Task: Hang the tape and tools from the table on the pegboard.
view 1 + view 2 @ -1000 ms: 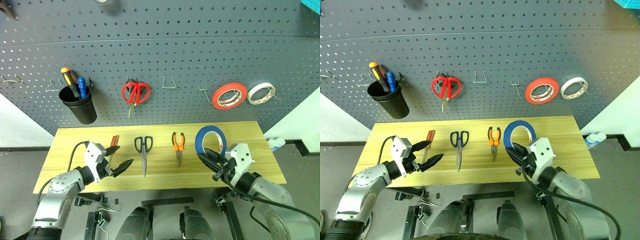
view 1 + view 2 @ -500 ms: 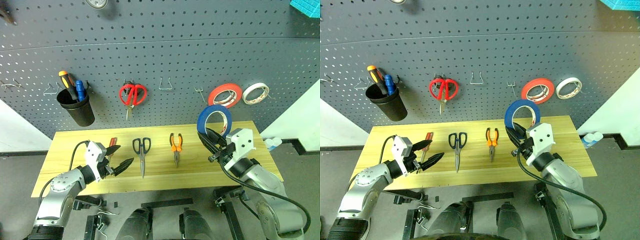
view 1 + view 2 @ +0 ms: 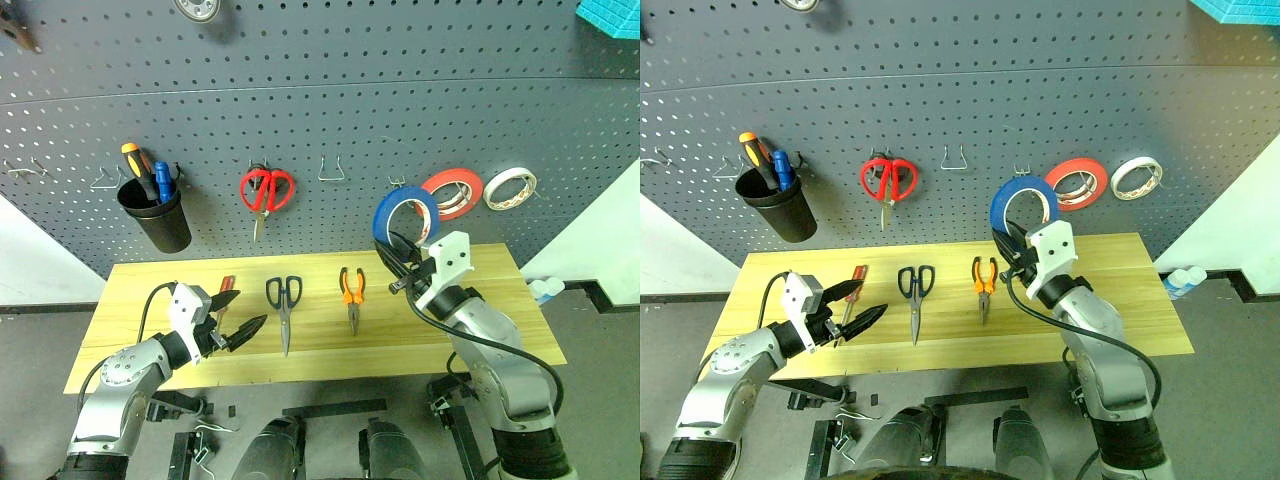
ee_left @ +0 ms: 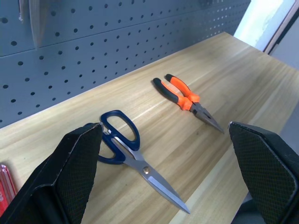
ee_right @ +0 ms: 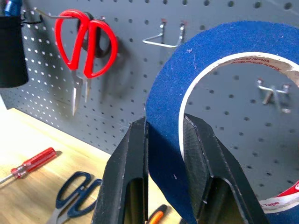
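Pegboard (image 3: 320, 90): dark grey perforated panel across the upper part of my head view, above the table (image 3: 140, 275) of pale wood planks.
Already hung: black cup (image 3: 155, 213) with 2 screwdrivers at upper left, red scissors (image 3: 266, 189) left of centre, red-orange roll (image 3: 455, 190) and white roll (image 3: 508, 187) at right.
Tape (image 3: 405, 213): blue ring pinched on its band by my right gripper (image 3: 400, 262), held upright right of centre, its top edge just below a bare hook (image 3: 398, 183).
Change: over the last second the ring has travelled up and left toward the board, so I judge the hanging step is close.
Left gripper (image 3: 238, 315): fingers spread wide, holding nothing, hovering over the table's front left.
Waiting on the table: red-handled screwdriver (image 3: 224, 289), dark-handled scissors (image 3: 284, 308), orange-and-black pliers (image 3: 352, 292), in a row from left to centre.
Remaining: I reckon 3 tools follow the tape.
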`<state>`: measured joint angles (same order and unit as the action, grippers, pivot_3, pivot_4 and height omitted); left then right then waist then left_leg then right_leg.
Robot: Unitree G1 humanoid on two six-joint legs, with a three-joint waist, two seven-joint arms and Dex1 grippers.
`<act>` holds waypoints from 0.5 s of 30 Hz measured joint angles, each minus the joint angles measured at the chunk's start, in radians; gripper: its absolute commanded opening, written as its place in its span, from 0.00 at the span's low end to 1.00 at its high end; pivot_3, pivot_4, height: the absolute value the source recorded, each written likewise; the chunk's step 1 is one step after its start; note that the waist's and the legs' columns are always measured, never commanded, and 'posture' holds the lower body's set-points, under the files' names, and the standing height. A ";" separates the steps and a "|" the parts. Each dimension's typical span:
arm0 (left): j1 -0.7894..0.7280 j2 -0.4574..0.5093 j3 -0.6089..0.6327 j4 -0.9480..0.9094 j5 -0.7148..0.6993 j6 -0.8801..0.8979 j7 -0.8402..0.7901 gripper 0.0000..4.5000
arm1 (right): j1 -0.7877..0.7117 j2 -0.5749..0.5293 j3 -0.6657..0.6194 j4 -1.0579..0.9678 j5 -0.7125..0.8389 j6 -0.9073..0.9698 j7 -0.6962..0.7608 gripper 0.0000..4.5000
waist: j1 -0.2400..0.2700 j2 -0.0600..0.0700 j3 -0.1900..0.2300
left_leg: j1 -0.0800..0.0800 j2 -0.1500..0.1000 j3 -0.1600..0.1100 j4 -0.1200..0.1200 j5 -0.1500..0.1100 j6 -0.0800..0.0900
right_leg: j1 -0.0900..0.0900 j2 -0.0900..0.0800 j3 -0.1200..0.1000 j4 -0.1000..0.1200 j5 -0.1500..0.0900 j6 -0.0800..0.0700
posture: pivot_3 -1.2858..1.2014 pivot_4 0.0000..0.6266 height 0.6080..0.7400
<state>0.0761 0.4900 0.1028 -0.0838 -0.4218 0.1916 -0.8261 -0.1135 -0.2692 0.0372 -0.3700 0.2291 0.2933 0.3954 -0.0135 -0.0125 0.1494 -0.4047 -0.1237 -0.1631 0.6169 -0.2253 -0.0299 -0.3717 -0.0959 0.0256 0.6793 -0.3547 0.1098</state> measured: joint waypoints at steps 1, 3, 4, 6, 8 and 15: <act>0.001 0.000 0.001 -0.001 -0.002 0.000 0.002 1.00 | -0.007 0.002 0.000 0.012 -0.001 -0.006 0.001 0.15 | 0.000 0.000 0.000 | 0.000 0.000 0.000 0.000 0.000 0.000 | 0.000 0.000 0.000 0.001 0.000 0.000 | 0.53 0.18 1.00; 0.005 0.000 0.003 -0.008 -0.003 0.001 0.004 1.00 | -0.025 0.008 0.001 0.041 -0.009 -0.022 0.002 0.15 | 0.000 0.000 0.000 | 0.000 0.000 0.000 0.000 0.000 0.001 | 0.000 0.000 0.000 0.002 0.000 0.000 | 0.53 0.18 1.00; 0.006 0.000 0.005 -0.012 -0.005 0.001 0.005 1.00 | -0.038 0.011 0.001 0.063 -0.011 -0.031 0.003 0.15 | 0.000 0.000 0.000 | 0.001 0.000 0.000 0.000 0.000 0.001 | 0.000 0.000 0.000 0.002 0.000 0.000 | 0.53 0.18 1.00; 0.006 0.000 0.014 -0.019 -0.009 0.001 0.006 1.00 | -0.057 0.014 0.002 0.093 -0.017 -0.047 0.005 0.15 | 0.001 0.000 0.000 | 0.001 0.000 0.000 0.000 0.000 0.001 | 0.000 0.000 0.000 0.003 0.000 -0.001 | 0.53 0.18 1.00; 0.007 0.000 0.029 -0.023 -0.026 0.001 0.005 1.00 | -0.074 0.015 0.002 0.119 -0.020 -0.061 0.008 0.15 | 0.001 0.000 0.000 | 0.001 0.000 0.000 0.000 0.001 0.001 | 0.000 0.000 0.000 0.003 0.000 -0.001 | 0.53 0.18 1.00; 0.022 0.001 0.038 -0.054 -0.048 0.001 -0.010 1.00 | -0.134 0.017 0.003 0.213 -0.039 -0.107 0.013 0.15 | 0.000 0.000 0.000 | 0.001 0.000 0.000 0.000 0.001 0.001 | 0.000 0.000 0.000 0.003 0.001 -0.001 | 0.53 0.19 1.00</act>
<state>0.0976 0.4911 0.1404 -0.1379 -0.4701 0.1929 -0.8359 -0.2475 -0.2524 0.0406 -0.1569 0.1901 0.1865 0.4086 -0.0140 -0.0125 0.1494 -0.4033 -0.1236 -0.1633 0.6169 -0.2244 -0.0284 -0.3720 -0.0955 0.0260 0.6828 -0.3541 0.1086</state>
